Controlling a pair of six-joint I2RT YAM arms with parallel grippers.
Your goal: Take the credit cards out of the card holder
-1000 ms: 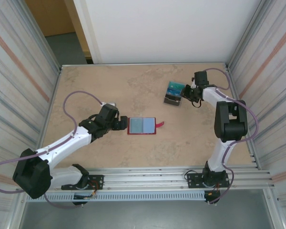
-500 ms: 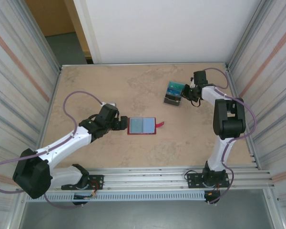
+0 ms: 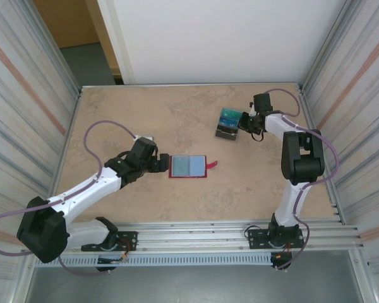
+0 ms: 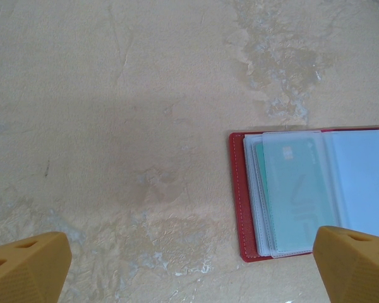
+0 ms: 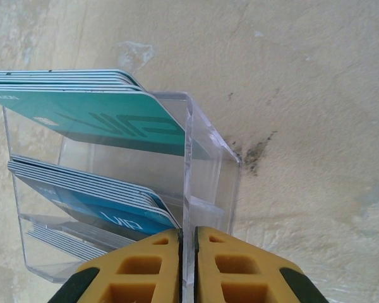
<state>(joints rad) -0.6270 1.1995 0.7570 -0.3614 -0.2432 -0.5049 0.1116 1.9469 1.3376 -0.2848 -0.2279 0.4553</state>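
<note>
The card holder lies open at the table's middle, red cover down, pale clear pockets up. A teal credit card sits inside one pocket; the red edge faces my left gripper, which stands open just left of it with one fingertip over the holder's near corner. To the right, a clear box holds stacks of credit cards: teal, blue, dark grey. My right gripper is shut on the box's thin side wall.
Metal-ribbed walls close in the table on the left and right, and a white panel stands at the back. The clear box sits just right of the table's middle. Bare stone-patterned table spreads between the holder and the back edge.
My right gripper's fingers have closed onto the clear box's wall, and its wrist has shifted slightly left. The left arm and the card holder have not moved.
</note>
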